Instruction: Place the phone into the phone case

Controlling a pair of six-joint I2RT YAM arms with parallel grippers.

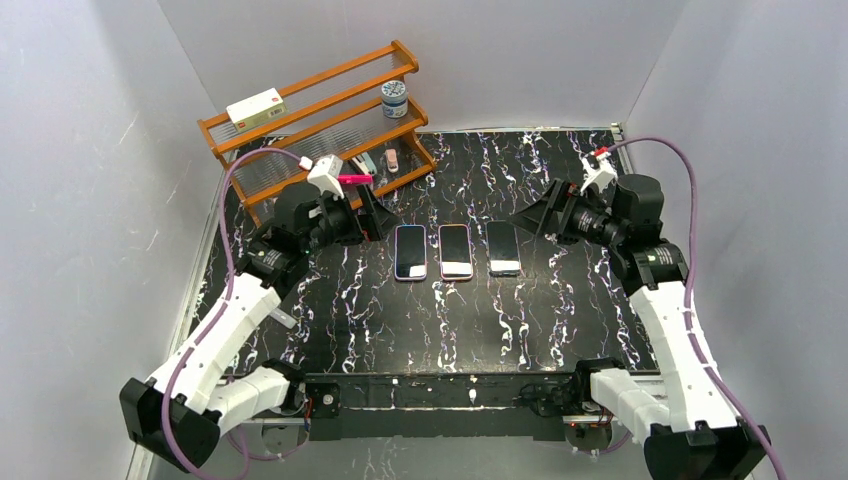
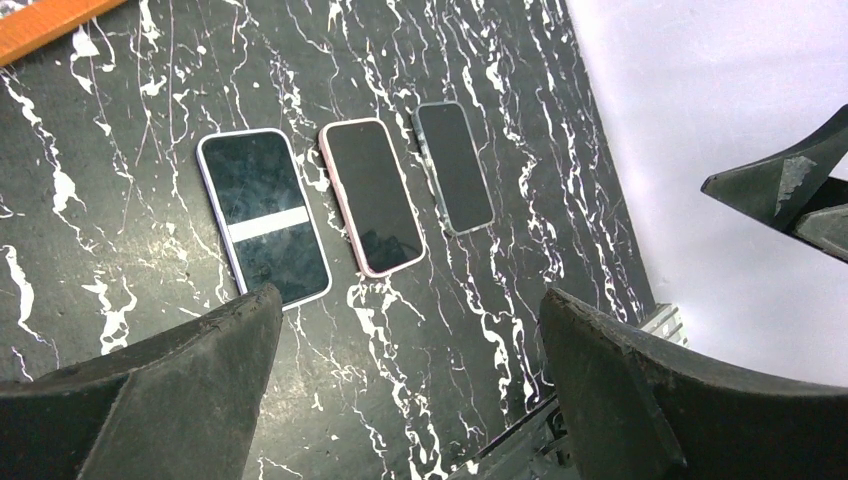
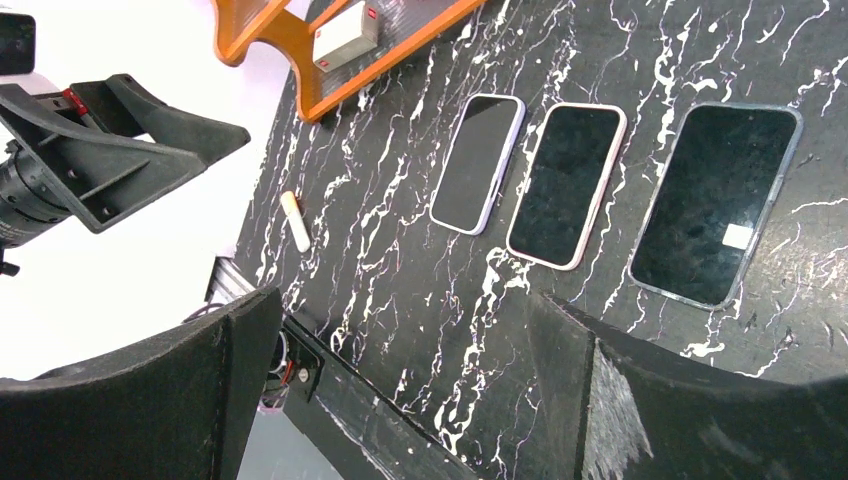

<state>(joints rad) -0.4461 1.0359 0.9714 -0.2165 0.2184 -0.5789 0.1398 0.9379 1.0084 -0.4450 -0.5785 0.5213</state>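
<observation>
Three phones lie face up in a row mid-table: one with a lavender rim [image 1: 410,252] [image 2: 263,216] [image 3: 478,163], one with a pink rim [image 1: 455,251] [image 2: 371,195] [image 3: 566,184], one with a grey rim [image 1: 503,248] [image 2: 454,166] [image 3: 716,202]. I cannot tell which rim is the phone case. My left gripper [image 1: 385,218] [image 2: 408,295] hovers open just left of the row, holding nothing. My right gripper [image 1: 530,215] [image 3: 402,295] hovers open just right of it, also holding nothing.
An orange wooden rack [image 1: 310,120] stands at the back left with a white box [image 1: 256,107] and a jar [image 1: 394,99] on top and small items on its lower shelf. A small white stick [image 3: 296,220] lies near the table's left edge.
</observation>
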